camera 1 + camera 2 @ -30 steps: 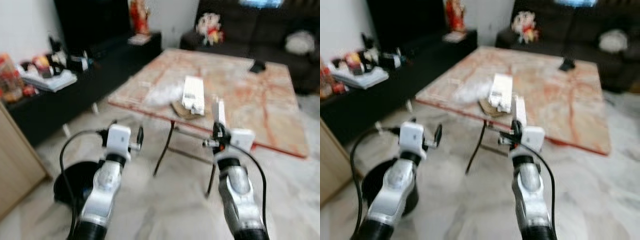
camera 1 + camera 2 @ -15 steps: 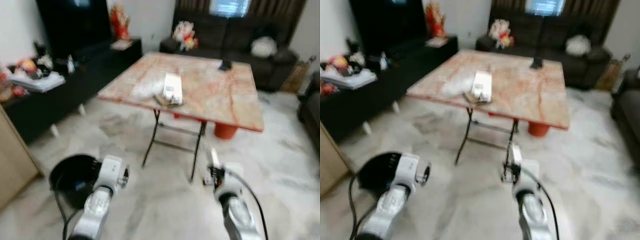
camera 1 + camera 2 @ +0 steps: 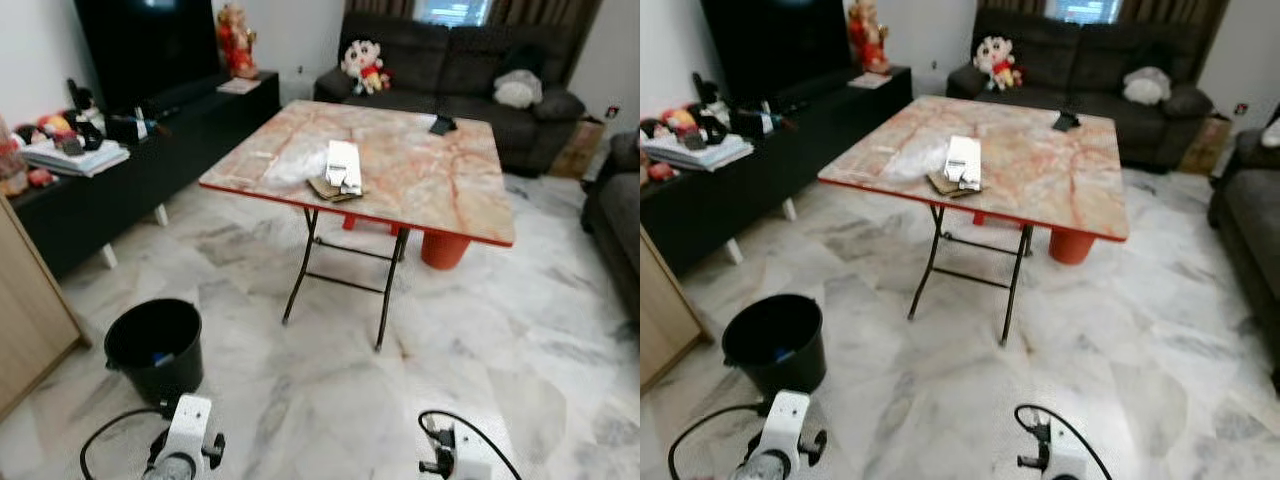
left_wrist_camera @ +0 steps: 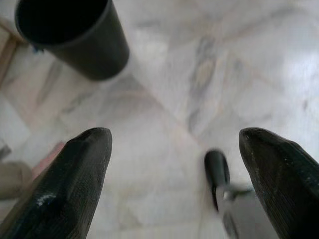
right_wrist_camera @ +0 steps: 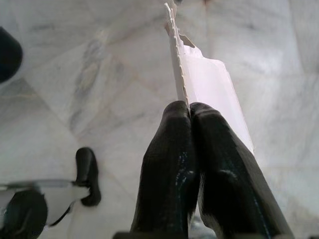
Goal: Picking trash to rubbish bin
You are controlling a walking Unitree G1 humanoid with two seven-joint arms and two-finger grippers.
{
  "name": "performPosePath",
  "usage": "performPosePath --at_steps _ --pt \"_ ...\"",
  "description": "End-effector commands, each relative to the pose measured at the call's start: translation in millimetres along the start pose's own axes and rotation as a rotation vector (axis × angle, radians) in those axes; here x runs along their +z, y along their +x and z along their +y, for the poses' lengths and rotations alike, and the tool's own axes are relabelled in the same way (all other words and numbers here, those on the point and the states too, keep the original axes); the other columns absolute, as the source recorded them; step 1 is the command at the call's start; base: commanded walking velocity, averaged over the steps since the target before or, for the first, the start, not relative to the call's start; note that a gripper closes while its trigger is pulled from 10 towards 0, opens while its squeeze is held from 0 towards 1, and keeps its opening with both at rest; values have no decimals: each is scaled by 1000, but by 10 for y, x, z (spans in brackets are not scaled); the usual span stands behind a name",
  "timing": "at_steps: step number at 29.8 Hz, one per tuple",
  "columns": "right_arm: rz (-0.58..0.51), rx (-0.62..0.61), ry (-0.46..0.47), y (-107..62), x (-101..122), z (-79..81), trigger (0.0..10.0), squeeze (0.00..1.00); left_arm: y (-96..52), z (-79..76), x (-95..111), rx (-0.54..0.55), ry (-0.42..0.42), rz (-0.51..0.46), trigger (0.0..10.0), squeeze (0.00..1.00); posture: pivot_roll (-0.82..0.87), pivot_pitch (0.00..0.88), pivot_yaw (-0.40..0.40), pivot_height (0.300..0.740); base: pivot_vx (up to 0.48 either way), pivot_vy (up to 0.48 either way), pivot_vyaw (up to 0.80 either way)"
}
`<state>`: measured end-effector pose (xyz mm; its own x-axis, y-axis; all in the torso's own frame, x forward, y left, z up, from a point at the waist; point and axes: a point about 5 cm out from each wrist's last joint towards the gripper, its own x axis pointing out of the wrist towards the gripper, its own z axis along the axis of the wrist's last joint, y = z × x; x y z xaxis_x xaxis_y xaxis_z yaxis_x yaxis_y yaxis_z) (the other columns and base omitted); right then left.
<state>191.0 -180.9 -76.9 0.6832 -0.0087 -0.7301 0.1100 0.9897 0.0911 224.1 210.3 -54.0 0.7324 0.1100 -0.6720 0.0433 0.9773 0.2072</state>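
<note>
Pinched between the two black fingers of the right gripper (image 5: 192, 112) was a thin white scrap of card or wrapper (image 5: 209, 89), held by its lower edge so that most of it stood free beyond the fingertips; the fingers were pressed together with only the sheet between them. The left gripper (image 4: 172, 149) hung with its fingers spread wide and nothing between them, pointed down at the marble floor (image 3: 330, 390). From where I stood, the black rubbish bin (image 3: 155, 345) sat on that floor, to the robot's left and a little ahead of the left arm; the right arm, with the scrap, was well apart from the bin, across the robot's body; the folding table (image 3: 420, 190) stood beyond the bin, further into the room, with a white packet and some brown paper (image 3: 340, 170) lying on its top.

The scrap looked very light and folded, stiff enough to hold its shape yet easily bent; one edge looked jagged, as if torn. I judged the edge grip adequate for carrying; a slick sheet could slide out if swung quickly. It seemed likely to flutter rather than drop straight, so it would want releasing low over the bin's mouth.
</note>
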Motion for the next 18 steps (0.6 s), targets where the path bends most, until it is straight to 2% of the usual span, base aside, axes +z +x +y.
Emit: performPosePath --at_steps 1,3,5,14,18 --pt "12 -10 -3 -1 -17 -14 10000 0 -25 17 -100 14 -3 31 10000 0 128 17 -24 740 311 0 0" --pt "12 0 14 -8 -39 -10 10000 0 -38 12 -149 15 -8 47 10000 0 135 9 -24 740 322 0 0" --pt "15 5 -4 -10 -44 -8 10000 0 -47 13 -179 16 -4 54 10000 0 130 3 -23 740 319 0 794" --pt "5 -5 28 -18 -44 -57 10000 0 -84 34 -280 24 -11 69 10000 0 130 0 -23 740 323 0 792" --pt "-3 -8 39 -14 -26 -60 10000 0 -91 37 -299 26 -12 72 10000 0 130 0 -23 740 328 0 0"
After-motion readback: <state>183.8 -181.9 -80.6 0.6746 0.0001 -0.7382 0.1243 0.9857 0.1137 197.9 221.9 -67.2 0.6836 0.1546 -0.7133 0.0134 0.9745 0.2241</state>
